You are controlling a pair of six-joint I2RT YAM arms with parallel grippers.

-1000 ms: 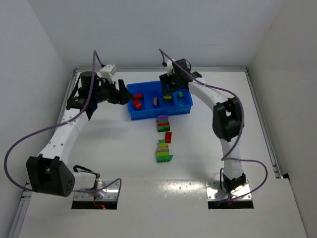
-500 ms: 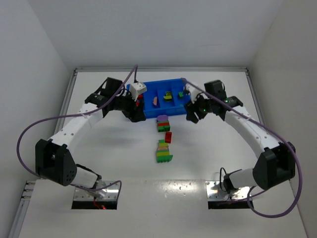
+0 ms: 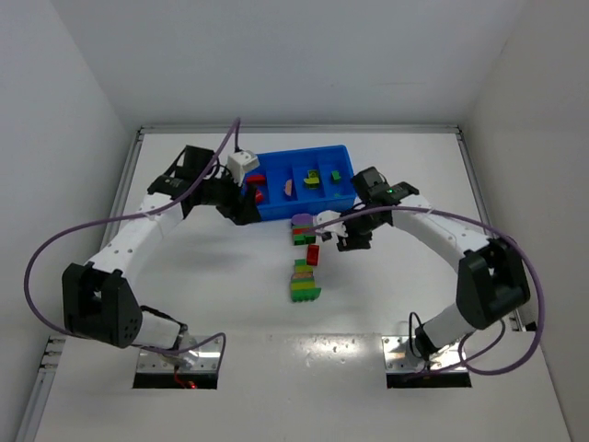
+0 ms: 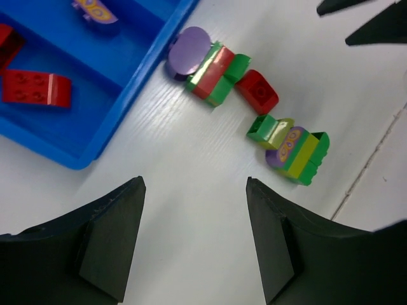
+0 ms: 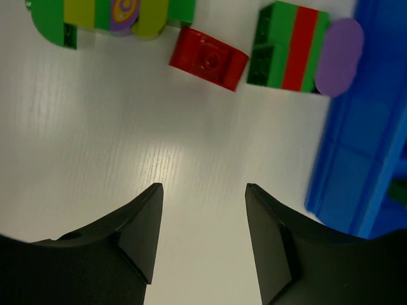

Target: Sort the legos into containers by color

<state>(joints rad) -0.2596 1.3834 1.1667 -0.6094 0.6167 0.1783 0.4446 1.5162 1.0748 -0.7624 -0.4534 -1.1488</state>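
Observation:
The blue tray [image 3: 342,153] lies at the back, with red bricks [image 3: 257,189] in its left compartment, a pink-purple piece [image 3: 290,187] beside them and green pieces [image 3: 315,179] further right. On the table in front lie a purple-red-green stack [image 3: 302,228], a single red brick [image 3: 313,255] and a green-yellow stack [image 3: 303,284]. My left gripper [image 3: 247,210] is open and empty at the tray's front left corner [image 4: 127,70]. My right gripper [image 3: 336,235] is open and empty just right of the red brick [image 5: 208,59] and the purple-topped stack [image 5: 305,57].
White walls close the table on three sides. In the left wrist view the right gripper's fingers [image 4: 369,19] show beyond the row of bricks. A seam in the table runs near the green-yellow stack [image 4: 289,143].
My right gripper has moved from the tray's right end down and left to beside the loose bricks. My left gripper has shifted slightly back toward the tray's left corner.

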